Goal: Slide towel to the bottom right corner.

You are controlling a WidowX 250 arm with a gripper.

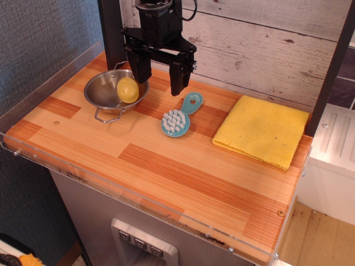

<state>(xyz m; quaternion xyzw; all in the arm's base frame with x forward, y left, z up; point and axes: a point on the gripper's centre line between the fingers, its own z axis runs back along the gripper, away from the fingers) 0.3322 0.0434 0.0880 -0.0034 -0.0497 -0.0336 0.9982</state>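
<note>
The towel (260, 130) is a flat, folded mustard-yellow square lying at the right side of the striped wooden tabletop, near the back right. The bottom right corner (272, 233) of the table is bare wood edged by clear acrylic, with a small screw. My gripper (159, 77) is black, open and empty, hanging above the table at the back, well left of the towel, between the bowl and the brush.
A metal bowl (105, 94) holding a small yellow ball-like fruit (127, 90) stands at the back left. A teal brush (180, 116) lies mid-table, left of the towel. A white plank wall stands behind; clear acrylic (44, 77) edges the table.
</note>
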